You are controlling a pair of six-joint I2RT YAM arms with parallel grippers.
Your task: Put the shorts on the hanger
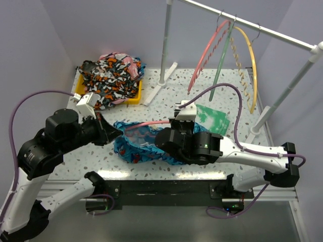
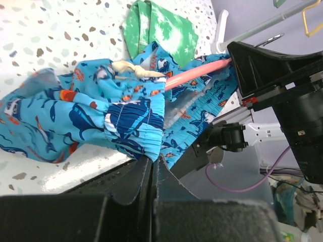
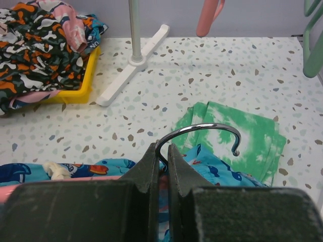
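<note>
Both pinched tight near the counter's front middle. Left gripper clamped on the gathered waistband edge of the shorts, fabric bunched just ahead of its fingertips and hanging above the counter. Right gripper narrowed on the metal hook stem of the hanger, pink arm running from it into the waist opening, toward the left gripper. Shorts hanging between and beneath the two, just beside the green cloth.
</note>
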